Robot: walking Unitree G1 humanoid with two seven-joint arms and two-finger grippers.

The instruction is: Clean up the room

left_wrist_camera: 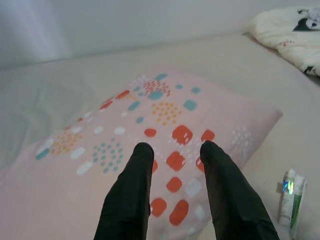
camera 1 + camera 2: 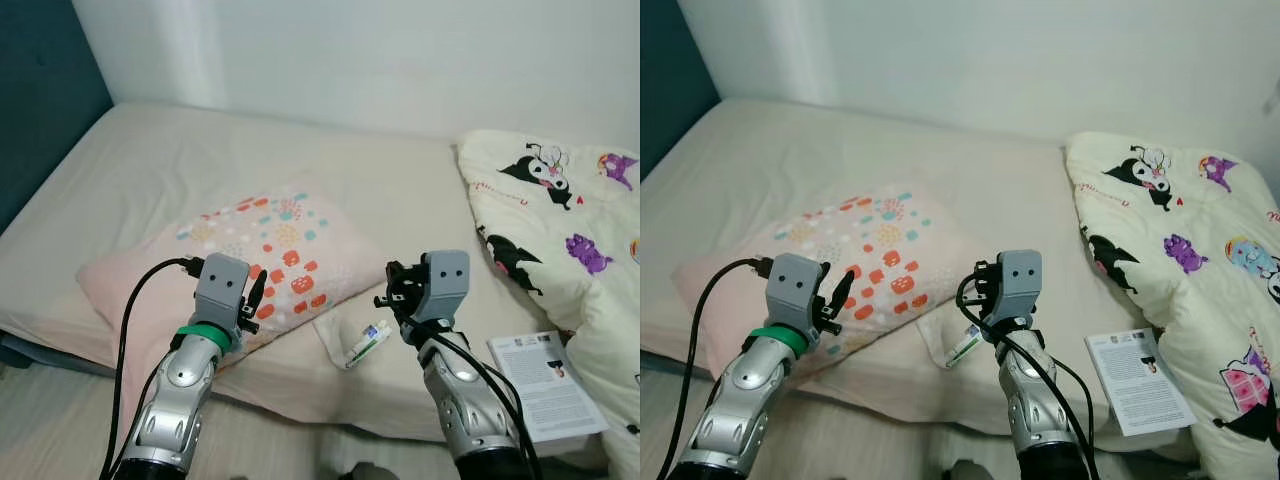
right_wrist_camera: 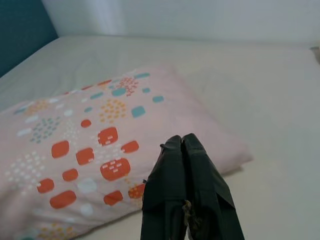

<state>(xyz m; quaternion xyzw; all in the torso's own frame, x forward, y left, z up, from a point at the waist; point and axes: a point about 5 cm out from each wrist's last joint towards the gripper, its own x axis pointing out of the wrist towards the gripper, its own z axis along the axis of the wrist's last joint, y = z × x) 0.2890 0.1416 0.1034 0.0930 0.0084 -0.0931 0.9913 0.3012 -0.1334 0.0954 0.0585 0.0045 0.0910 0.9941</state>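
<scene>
Nearest are the two silver arms, raised over the near edge of the bed (image 2: 150, 170). The left gripper (image 1: 172, 150) hovers above the near right part of the pink spotted pillow (image 2: 250, 250), its fingers spread apart and empty. The right gripper (image 3: 182, 142) hangs just right of the pillow with its fingers pressed together, holding nothing. A small tube (image 2: 368, 343) lies on the sheet between the arms, just beside the pillow's right corner. A booklet (image 2: 545, 385) rests at the near right, against the cartoon-print blanket (image 2: 570, 210).
</scene>
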